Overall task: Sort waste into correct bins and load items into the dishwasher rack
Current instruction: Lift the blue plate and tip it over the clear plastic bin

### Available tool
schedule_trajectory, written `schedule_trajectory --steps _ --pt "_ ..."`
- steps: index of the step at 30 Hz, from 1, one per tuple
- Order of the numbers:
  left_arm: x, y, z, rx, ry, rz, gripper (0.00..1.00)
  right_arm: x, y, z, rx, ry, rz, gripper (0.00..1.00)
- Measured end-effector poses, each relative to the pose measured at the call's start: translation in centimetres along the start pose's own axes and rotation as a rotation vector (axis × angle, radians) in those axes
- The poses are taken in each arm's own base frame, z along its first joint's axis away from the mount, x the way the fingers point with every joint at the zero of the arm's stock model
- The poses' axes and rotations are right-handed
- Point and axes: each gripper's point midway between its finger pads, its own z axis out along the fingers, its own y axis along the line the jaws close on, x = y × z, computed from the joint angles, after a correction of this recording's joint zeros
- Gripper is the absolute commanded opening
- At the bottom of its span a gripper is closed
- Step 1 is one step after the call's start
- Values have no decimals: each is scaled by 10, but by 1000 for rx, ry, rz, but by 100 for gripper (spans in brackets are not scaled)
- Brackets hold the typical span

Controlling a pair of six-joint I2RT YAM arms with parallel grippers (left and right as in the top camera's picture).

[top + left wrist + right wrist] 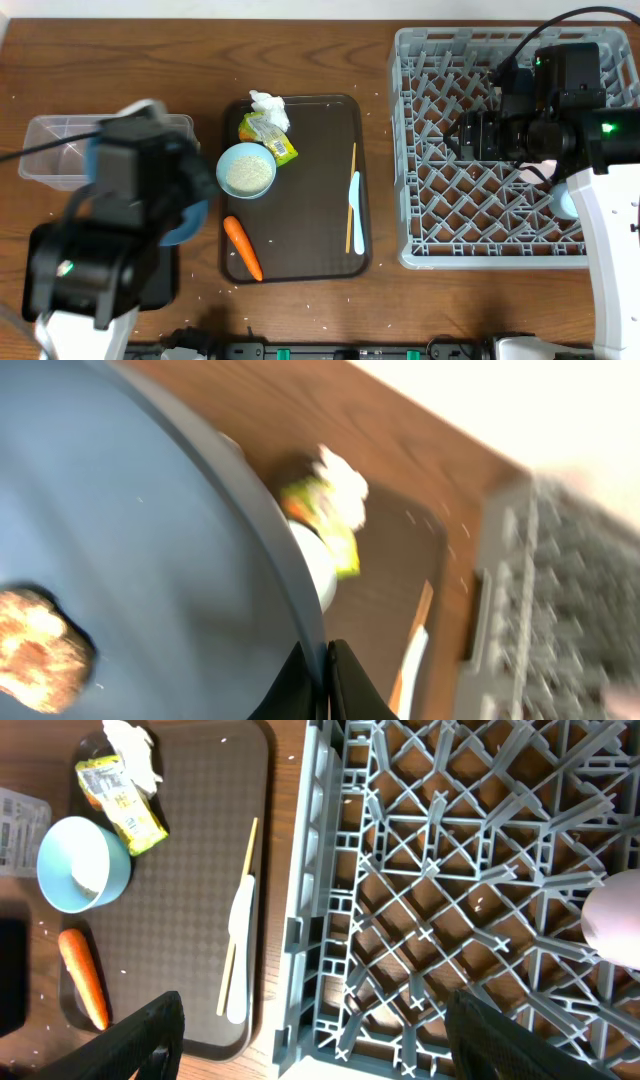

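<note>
My left gripper [325,670] is shut on the rim of the large blue plate [130,540], which is tilted and carries a brown food lump [40,650]. Overhead, the plate's edge [192,215] shows under the left arm, between the clear tub [50,150] and the black tray [160,285]. The brown serving tray [310,130] holds the pale blue bowl [246,170] with rice, wrapper [270,137], tissue [268,103], carrot [243,248], chopsticks [351,195] and knife [357,200]. My right gripper [320,1050] is open and empty over the grey rack [440,240].
A pink cup [615,920] sits in the rack at the right, and a light blue cup [566,205] shows beside the right arm. Rice grains are scattered on the wooden table [120,60]. The right arm covers the rack's right half.
</note>
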Motion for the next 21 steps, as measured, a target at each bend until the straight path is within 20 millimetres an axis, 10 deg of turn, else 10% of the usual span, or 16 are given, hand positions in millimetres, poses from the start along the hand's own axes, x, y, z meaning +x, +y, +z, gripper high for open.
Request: schedule_trajectory --steps 11,21 --pt "-28 75 -16 -180 -105 -114 6 1 0 0 1 3 1 78" --pt "1 124 32 -288 3 -109 6 1 -1 0 3 5 1 79"
